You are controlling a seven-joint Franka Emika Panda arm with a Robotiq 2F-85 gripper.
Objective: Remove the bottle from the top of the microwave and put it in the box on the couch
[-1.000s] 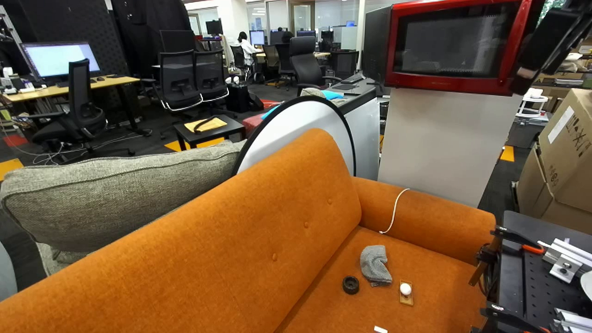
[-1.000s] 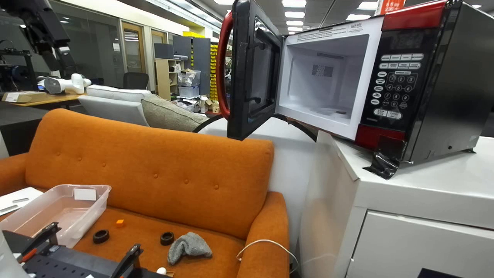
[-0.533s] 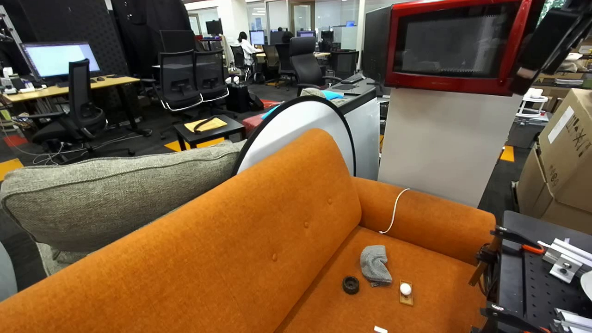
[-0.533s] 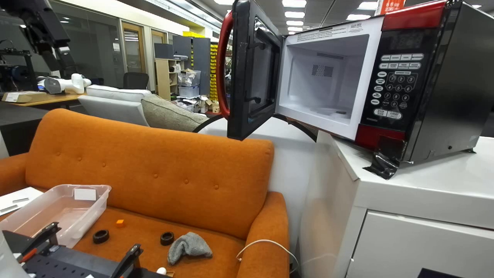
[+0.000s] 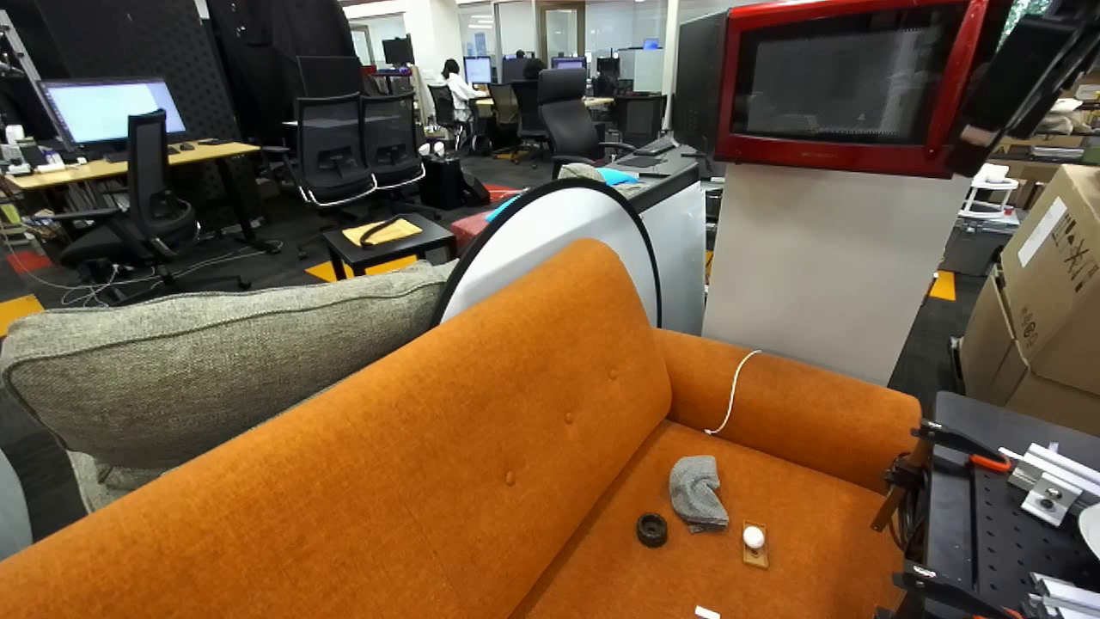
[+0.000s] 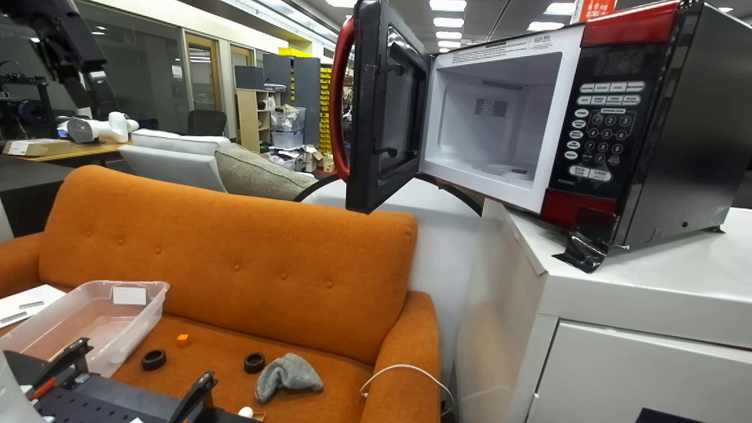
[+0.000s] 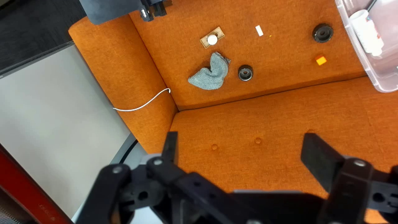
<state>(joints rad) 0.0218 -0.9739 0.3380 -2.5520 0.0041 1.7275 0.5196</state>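
White red-printed bottle (image 7: 367,32): inside the clear plastic box (image 7: 384,73) on the orange fabric couch (image 7: 270,118), at right in wrist view. With jaws spread, empty. Could tip the box by sweeping too low.

White bottle (image 7: 367,32) in clear box (image 6: 138,336), on couch (image 6: 235,252), microwave (image 6: 599,126) (open)

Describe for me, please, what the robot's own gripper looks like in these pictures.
The gripper is black, with jointed, bar-like links, silvery screw heads and round dark holes. Its fingers are black too, blocky and flat-faced. In an exterior view a small pale patch shows near its end. I can make out no cable or lettering; the rest of the arm I cannot tell.
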